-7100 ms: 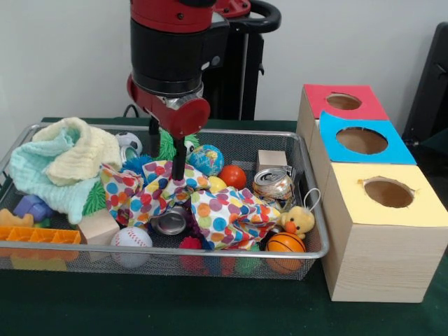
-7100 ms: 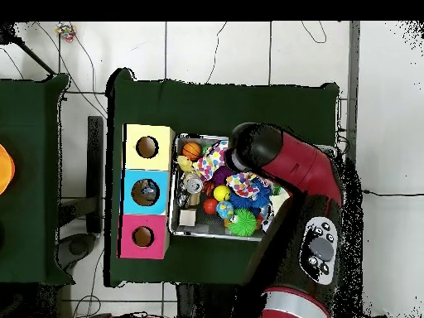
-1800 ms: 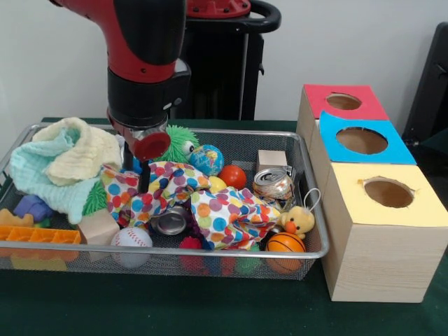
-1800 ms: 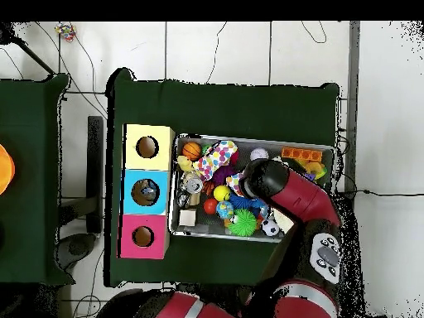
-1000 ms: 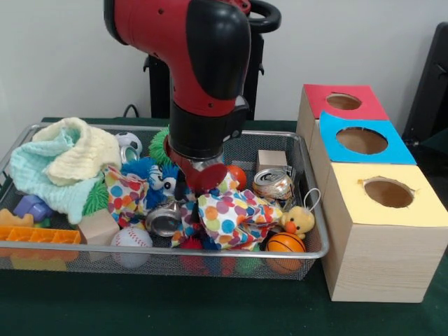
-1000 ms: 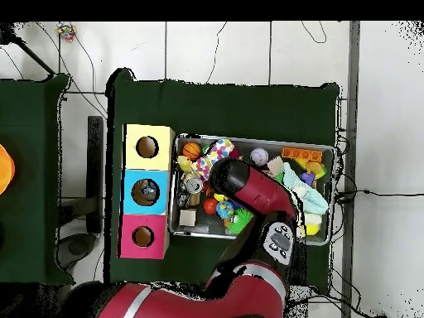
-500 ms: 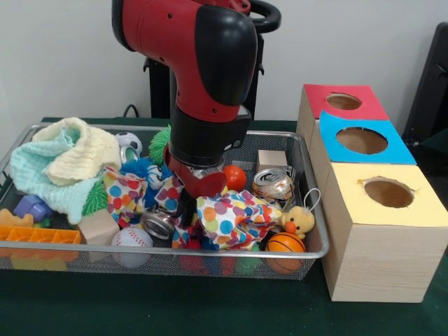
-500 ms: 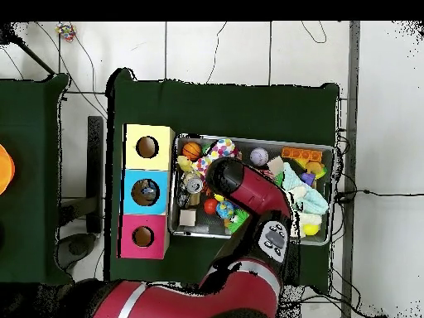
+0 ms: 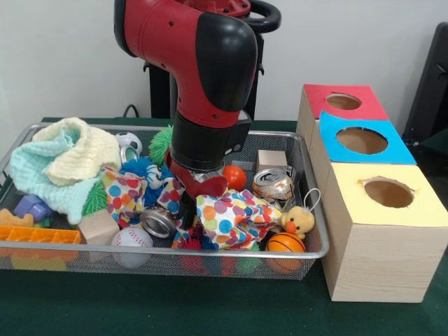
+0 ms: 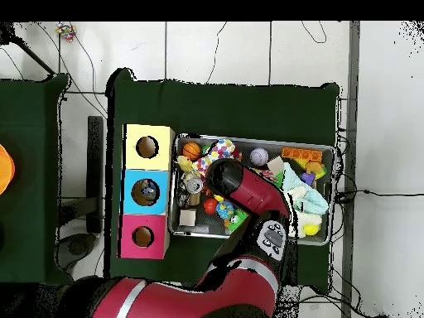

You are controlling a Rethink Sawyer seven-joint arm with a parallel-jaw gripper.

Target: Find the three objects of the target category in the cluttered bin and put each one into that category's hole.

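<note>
My gripper [image 9: 186, 210] reaches down into the folds of a polka-dot cloth [image 9: 231, 215] in the middle of the wire bin [image 9: 210, 253]; the cloth hides its tips. A silver can [image 9: 157, 222] lies just to its left and a crushed can [image 9: 273, 183] to the right. A baseball [image 9: 131, 238], a basketball [image 9: 285, 243] and an orange ball [image 9: 234, 177] lie around it. Beside the bin stand the red box [image 9: 343, 112], blue box [image 9: 362, 150] and yellow box [image 9: 388, 210], each with a round hole. From overhead the arm [image 10: 236, 186] covers the bin's middle.
A pale green and yellow towel [image 9: 63, 164] fills the bin's left end, with orange bricks [image 9: 38, 234] and a wooden block [image 9: 98, 227] in front. A yellow duck [image 9: 299, 220], another wooden block [image 9: 271, 160], a soccer ball [image 9: 128, 143] and a green spiky toy [image 9: 162, 143] also lie inside.
The arm has shifted a little over the bin's middle and dropped lower into the polka-dot cloth. The cloth has bunched to the right, and the silver can has shifted left.
</note>
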